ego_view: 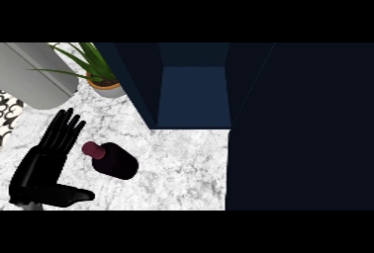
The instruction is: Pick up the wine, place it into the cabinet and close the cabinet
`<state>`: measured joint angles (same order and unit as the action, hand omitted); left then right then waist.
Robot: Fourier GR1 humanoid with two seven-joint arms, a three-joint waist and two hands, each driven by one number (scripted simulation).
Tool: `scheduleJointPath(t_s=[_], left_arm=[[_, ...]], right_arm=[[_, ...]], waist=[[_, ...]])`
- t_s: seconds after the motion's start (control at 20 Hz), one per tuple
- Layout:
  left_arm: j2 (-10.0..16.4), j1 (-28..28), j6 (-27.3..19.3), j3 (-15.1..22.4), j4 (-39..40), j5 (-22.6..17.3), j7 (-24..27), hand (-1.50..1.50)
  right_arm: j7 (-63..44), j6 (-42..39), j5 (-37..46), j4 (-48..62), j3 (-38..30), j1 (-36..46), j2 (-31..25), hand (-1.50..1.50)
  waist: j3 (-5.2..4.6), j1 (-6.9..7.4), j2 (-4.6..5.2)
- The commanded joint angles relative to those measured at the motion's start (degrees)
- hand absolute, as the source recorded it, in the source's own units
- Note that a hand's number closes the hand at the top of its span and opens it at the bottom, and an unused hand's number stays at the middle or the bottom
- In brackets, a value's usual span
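Head view: left robot hand (40,165) open, fingers straight, just beside the wine (116,162).

The white marble counter (182,168) carries a dark wine bottle (116,160), a potted plant (104,85) and an open cabinet (194,94).

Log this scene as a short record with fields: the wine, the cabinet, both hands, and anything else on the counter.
Wine: dark bottle with maroon cap, on the white marble counter, not held.
Cabinet: dark blue cabinet, open, wine not inside.
Left hand: black, open, fingers straight, left of the bottle, apart from it.
Right hand: not in view.
Other: green potted plant and grey rounded container, back left.
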<state>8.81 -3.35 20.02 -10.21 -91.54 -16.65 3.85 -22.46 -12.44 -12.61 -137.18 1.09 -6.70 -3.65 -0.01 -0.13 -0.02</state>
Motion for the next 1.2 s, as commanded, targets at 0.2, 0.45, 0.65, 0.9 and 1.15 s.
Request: scheduleJointPath(t_s=[0.2, 0.45, 0.65, 0.9, 1.15], left_arm=[[0.0, 1.3, 1.3, -0.1, 7.3, 4.3, 5.6, -1.50], [-0.1, 3.2, 2.4, 0.1, 17.8, 8.3, 13.3, -1.50], [-0.9, 6.1, 1.7, 0.2, 22.8, 9.2, 15.5, -1.50], [1.8, 4.7, 5.7, -0.8, 23.5, 6.6, 13.1, -1.50], [2.4, 10.9, 6.0, -0.8, 39.9, 12.4, 26.3, -1.50]], right_arm=[[-0.3, -1.7, -2.1, -3.1, -0.7, -3.2, 0.1, -1.50], [-5.6, 0.8, 1.7, -5.3, 3.1, 0.1, 0.3, -1.50], [3.0, -0.8, 4.1, 2.0, 2.8, -1.0, 2.5, -1.50], [-1.4, 0.8, 3.2, -1.6, 1.8, 1.0, 1.7, -1.50], [0.0, 0.6, 4.4, -0.8, 3.4, 0.2, 3.0, -1.50]], waist=[[0.01, -0.03, -0.02], [-0.02, -0.08, 0.01], [0.00, -0.06, 0.03], [0.01, 0.14, -0.02], [-0.03, -0.18, 0.08]])
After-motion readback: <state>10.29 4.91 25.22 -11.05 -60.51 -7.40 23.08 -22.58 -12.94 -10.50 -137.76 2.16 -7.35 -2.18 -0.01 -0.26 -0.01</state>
